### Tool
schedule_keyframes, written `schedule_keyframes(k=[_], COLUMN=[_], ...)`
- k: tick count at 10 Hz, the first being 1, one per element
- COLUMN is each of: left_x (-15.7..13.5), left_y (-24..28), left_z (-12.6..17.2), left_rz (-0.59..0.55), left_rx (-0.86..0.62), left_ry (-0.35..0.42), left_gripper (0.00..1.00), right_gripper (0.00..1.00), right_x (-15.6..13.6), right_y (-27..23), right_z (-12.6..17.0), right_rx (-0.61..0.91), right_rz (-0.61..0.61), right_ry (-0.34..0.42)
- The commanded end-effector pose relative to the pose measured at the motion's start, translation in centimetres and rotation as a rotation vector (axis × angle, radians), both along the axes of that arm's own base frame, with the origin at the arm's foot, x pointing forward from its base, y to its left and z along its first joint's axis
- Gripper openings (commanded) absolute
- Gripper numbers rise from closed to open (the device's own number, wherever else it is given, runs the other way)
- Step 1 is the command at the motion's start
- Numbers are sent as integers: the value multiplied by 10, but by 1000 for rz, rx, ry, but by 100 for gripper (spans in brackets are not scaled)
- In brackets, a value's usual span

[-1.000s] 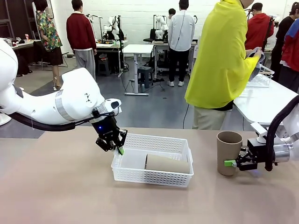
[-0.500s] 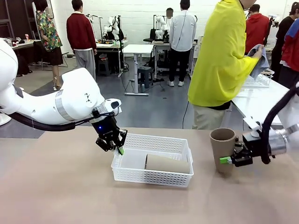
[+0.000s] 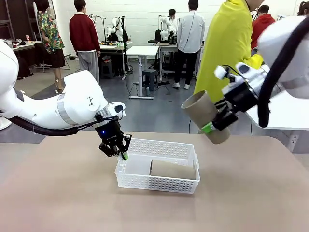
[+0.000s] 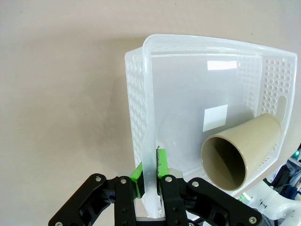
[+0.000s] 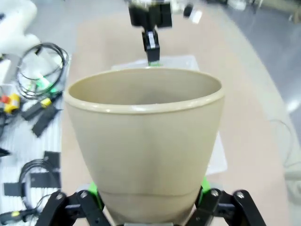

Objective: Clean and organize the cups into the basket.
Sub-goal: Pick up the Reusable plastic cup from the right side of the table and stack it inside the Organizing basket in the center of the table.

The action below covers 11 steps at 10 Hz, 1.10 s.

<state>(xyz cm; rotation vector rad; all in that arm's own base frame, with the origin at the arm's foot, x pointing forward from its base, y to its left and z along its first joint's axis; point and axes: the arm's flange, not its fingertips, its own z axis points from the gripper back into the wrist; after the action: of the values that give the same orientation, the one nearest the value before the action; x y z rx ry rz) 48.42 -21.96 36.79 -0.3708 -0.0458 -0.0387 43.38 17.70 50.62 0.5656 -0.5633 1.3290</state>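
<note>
The white lattice basket (image 3: 157, 182) sits mid-table with one tan cup (image 3: 173, 169) lying on its side inside, toward the right end. My left gripper (image 3: 123, 154) is shut on the rim of the basket's left end wall; in the left wrist view the green pads pinch that rim (image 4: 148, 94), and the lying cup (image 4: 235, 155) shows its open mouth. My right gripper (image 3: 215, 124) is shut on a second tan cup (image 3: 205, 116), held in the air above and right of the basket, tilted with its mouth up-left. From the right wrist, this cup (image 5: 146, 141) rises between the fingers.
A person in a yellow top (image 3: 231, 53) stands at the far side, turned toward a white side table (image 3: 285, 111) at the right. Bare tan tabletop (image 3: 63, 193) lies left, front and right of the basket. Other people stand farther back.
My right gripper has lifted the tan cup off the table at the right, carried it up and left, and tilted it. The left gripper and basket have not moved.
</note>
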Motion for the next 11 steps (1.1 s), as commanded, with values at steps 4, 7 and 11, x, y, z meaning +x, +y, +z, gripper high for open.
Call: schedule_keyframes(k=[4,7,11], left_x=[0,0,0], left_y=[0,0,0], left_z=[1,1,1], left_rz=[-3,-3,-3], left_rx=[-5,-5,-5], left_ry=[3,3,3], left_gripper=[0,0,0], right_gripper=[23,23,23], right_x=[26,41,69], right_y=[128,177,183], right_z=[8,-26,-88], right_rx=[-463,-620,-729], right_rz=[-11,20,192], right_ry=[88,88,-30])
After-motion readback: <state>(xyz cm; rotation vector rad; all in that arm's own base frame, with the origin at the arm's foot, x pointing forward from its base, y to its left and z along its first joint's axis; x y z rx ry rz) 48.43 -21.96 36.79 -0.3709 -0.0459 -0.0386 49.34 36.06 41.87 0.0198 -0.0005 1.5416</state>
